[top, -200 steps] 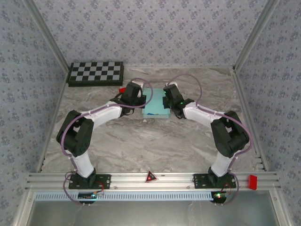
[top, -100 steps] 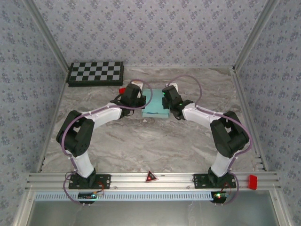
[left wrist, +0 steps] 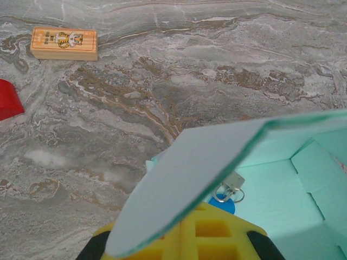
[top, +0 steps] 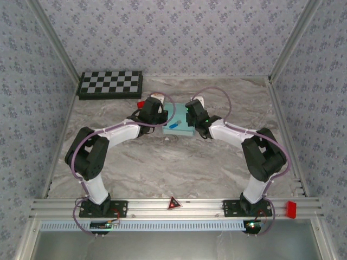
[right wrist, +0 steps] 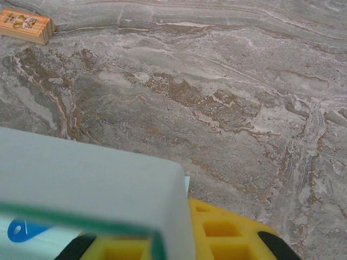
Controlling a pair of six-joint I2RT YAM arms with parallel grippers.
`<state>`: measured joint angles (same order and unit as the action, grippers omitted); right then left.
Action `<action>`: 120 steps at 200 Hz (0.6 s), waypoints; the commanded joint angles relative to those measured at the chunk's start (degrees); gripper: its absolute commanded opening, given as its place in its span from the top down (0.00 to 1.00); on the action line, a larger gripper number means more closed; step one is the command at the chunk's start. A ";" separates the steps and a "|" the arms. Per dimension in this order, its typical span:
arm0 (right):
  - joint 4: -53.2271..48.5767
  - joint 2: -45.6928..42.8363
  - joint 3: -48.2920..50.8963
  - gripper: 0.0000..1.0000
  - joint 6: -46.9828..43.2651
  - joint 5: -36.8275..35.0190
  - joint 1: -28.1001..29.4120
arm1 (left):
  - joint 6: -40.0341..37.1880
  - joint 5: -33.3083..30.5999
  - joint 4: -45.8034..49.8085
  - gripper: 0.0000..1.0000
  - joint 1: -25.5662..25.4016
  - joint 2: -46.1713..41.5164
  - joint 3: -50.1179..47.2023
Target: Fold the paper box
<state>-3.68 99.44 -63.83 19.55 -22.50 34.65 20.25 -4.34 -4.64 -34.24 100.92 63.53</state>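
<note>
**Centre crowded, front of table open**

Paper box (top: 181, 127) sits mid-table w/ left gripper (top: 164, 115) & right gripper (top: 188, 115) tight against its two sides; the only gap btwn them is over the box. Raised flaps hang over both grippers. Blue tag (top: 174, 124) lies inside the box. Red block (top: 140, 103) is just beside the left gripper, w/ a small wooden block (left wrist: 64, 43) further off. Checkerboard (top: 110, 84) takes the far-left corner. Table (top: 179, 168) is bare btwn the arms & at far right. Walls close 3 sides.

The marbled table (top: 162, 162) bears a checkerboard (top: 110, 84), paper box (top: 183, 129), wooden block (left wrist: 64, 43) and red piece (left wrist: 8, 100).
</note>
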 commanded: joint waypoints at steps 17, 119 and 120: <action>-2.78 1.71 -3.18 0.82 0.14 -1.58 0.77 | 1.02 2.49 0.71 0.98 -0.41 -1.24 -0.44; -4.80 2.59 -6.30 0.81 -0.15 -1.14 0.77 | 1.19 2.66 0.08 0.97 -0.46 -1.87 -0.70; -4.78 2.60 -6.30 0.81 -0.09 -1.14 0.77 | 1.19 2.67 0.08 0.97 -0.47 -1.87 -0.74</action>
<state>-8.05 101.60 -68.64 18.85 -23.38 34.92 20.27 -4.34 -4.75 -34.20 100.62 63.24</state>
